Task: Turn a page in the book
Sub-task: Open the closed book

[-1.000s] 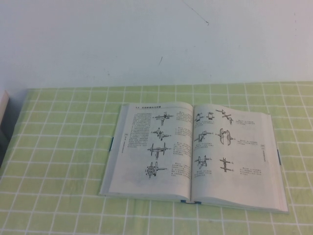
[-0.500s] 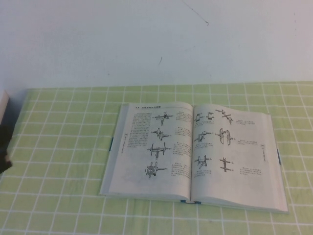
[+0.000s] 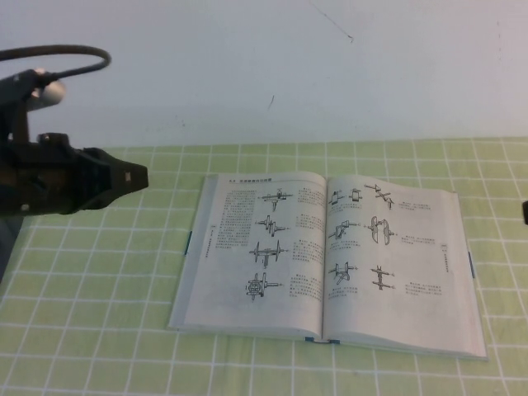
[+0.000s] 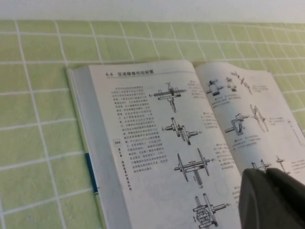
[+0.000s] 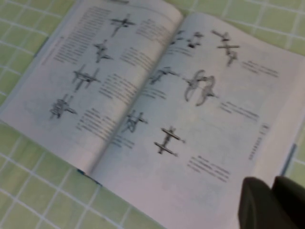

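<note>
The book (image 3: 330, 256) lies open and flat on the green checked cloth, with blue cover edges showing. The page (image 3: 400, 252) is its right-hand leaf, with six small shaft sketches and text, lying flat. The left-hand leaf (image 3: 256, 247) bears four stacked shaft sketches. My left gripper (image 3: 140, 176) is shut and empty, in the air left of the book's far left corner. In the left wrist view the left gripper (image 4: 265, 171) hangs over the book (image 4: 157, 143). My right gripper (image 3: 525, 212) just shows at the right edge, slightly open and empty. In the right wrist view the right gripper (image 5: 271, 180) is near the page's (image 5: 209, 119) outer edge.
The green checked tablecloth (image 3: 99, 289) covers the table up to the white wall (image 3: 264, 66) behind. A black cable (image 3: 74, 54) loops above the left arm.
My left arm has come into view from the left, and its gripper now points toward the book. The right gripper's tip has appeared at the right edge. The book has not moved.
</note>
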`<state>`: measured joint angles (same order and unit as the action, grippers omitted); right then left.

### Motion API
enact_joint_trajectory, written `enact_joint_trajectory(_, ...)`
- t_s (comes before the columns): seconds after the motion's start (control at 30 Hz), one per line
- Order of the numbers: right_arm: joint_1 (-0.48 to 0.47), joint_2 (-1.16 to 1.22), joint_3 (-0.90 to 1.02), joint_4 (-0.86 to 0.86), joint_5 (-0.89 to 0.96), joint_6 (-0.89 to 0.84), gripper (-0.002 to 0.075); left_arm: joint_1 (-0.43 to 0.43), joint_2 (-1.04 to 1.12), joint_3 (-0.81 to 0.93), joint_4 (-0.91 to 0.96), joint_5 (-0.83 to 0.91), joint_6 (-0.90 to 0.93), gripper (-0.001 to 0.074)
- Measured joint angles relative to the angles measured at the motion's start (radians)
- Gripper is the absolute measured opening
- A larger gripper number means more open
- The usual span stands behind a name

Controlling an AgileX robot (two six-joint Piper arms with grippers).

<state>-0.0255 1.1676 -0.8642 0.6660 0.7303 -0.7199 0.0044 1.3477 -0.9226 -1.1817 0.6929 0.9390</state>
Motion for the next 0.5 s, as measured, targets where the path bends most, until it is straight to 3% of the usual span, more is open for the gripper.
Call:
enact_joint_trajectory(0.1, 0.000, 0.114, -0.038, 0.097, 0.025, -0.097, 0.0135, -0.046, 0.111, -0.037, 0.005, -0.027, 0.023, -0.0004)
enact_joint_trajectory(0.2, 0.000, 0.246, -0.085, 0.160, 0.030, -0.166, 0.0260, -0.138, 0.194, -0.059, 0.022, -0.104, 0.029, -0.0004)
enact_joint_trajectory(0.27, 0.000, 0.312, -0.098, 0.170, 0.028, -0.181, 0.0305, -0.198, 0.236, -0.064, 0.022, -0.177, 0.019, -0.0004)
enact_joint_trajectory(0.5, 0.000, 0.499, -0.114, 0.178, 0.026, -0.223, 0.0342, -0.353, 0.366, -0.077, 0.022, -0.360, 0.033, -0.0004)
